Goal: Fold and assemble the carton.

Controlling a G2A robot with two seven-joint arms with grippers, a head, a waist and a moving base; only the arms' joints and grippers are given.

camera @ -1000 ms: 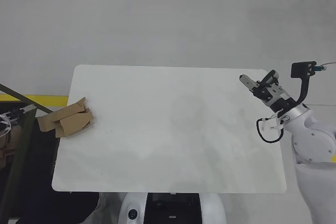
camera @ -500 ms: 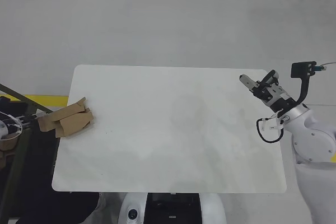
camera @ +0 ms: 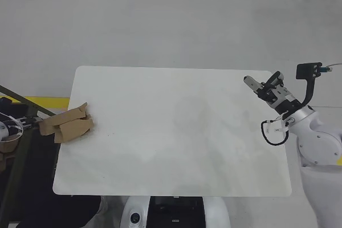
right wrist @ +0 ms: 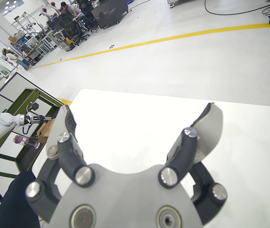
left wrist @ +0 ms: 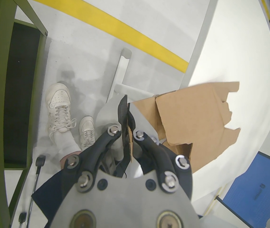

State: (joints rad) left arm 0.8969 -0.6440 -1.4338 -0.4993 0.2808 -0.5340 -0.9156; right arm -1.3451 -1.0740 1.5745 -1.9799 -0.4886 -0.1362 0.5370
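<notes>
Between the left jaws, the carton [left wrist: 192, 117] is matt brown cardboard — rough at its cut edges. Beyond them the tabletop [camera: 182, 131] is smooth, matt white. The right jaws' pads [right wrist: 69, 119] are ribbed black.

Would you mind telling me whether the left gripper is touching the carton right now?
Touching. The left wrist view shows the left gripper shut on a flap edge of the carton, the cardboard pinched with no gap.

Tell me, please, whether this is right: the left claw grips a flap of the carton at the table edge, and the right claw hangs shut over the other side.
Not quite: the right claw is open, holding nothing, as the right wrist view shows. The left claw does grip a flap of the carton at the table edge.
</notes>
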